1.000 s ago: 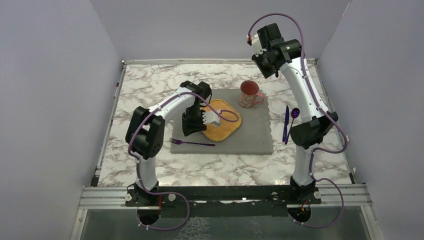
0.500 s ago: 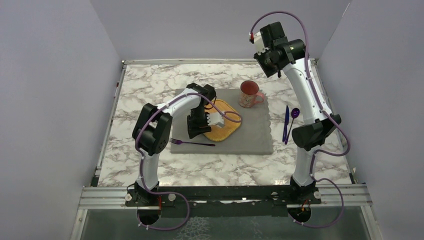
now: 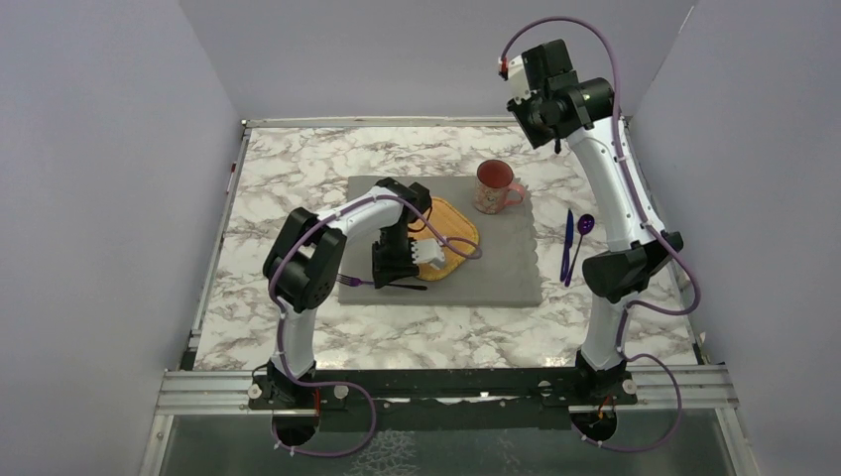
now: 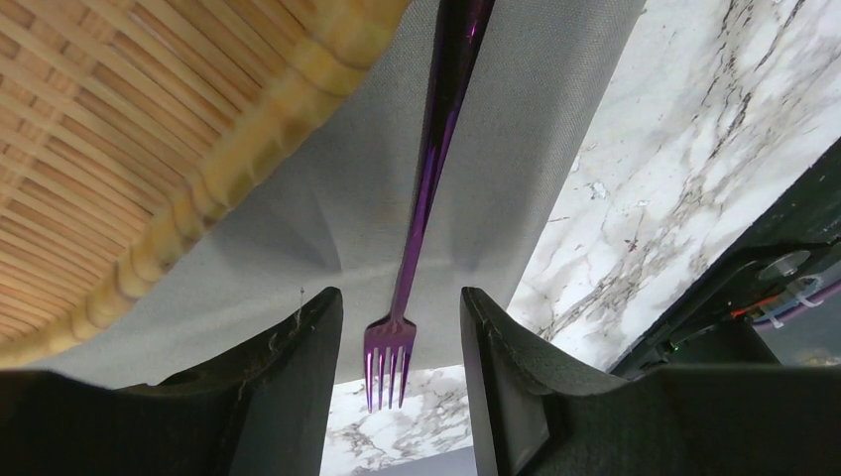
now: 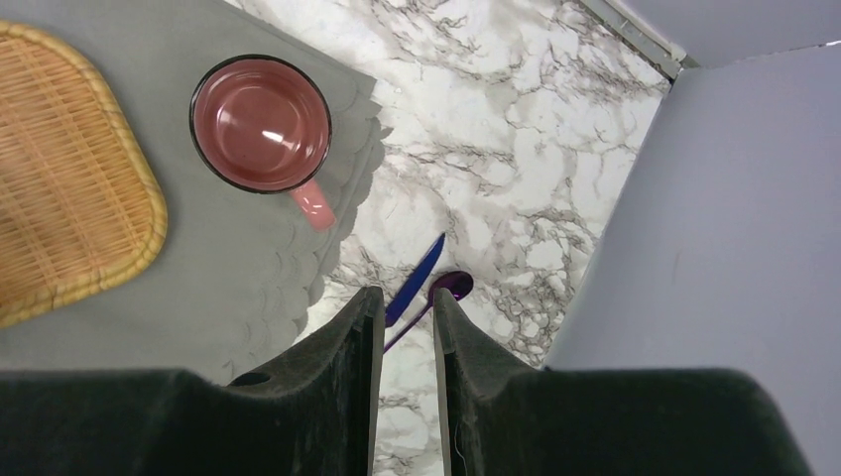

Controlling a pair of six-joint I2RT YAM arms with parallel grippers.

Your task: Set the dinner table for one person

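Observation:
The marble dinner table [image 3: 298, 169] carries a grey scalloped placemat [image 3: 506, 258] with a wicker plate [image 3: 458, 223] and a pink mug [image 3: 493, 185] on it. A purple fork [image 3: 352, 281] lies along the placemat's front left edge. My left gripper [image 3: 392, 270] is open and low over it. In the left wrist view the fork [image 4: 428, 178] lies flat between the open jaws [image 4: 402, 317], untouched, tines past the placemat's edge. My right gripper [image 3: 543, 127] is high at the back right, jaws narrowly apart and empty [image 5: 408, 302].
A blue knife [image 3: 567, 248] and a purple spoon [image 3: 584, 226] lie side by side on the marble right of the placemat; both show below the right jaws [image 5: 421, 273]. The mug [image 5: 260, 124] stands at the placemat's back right corner. Grey walls enclose the table.
My left gripper has moved from over the wicker plate toward the near edge, down over the fork. My right arm has risen a little.

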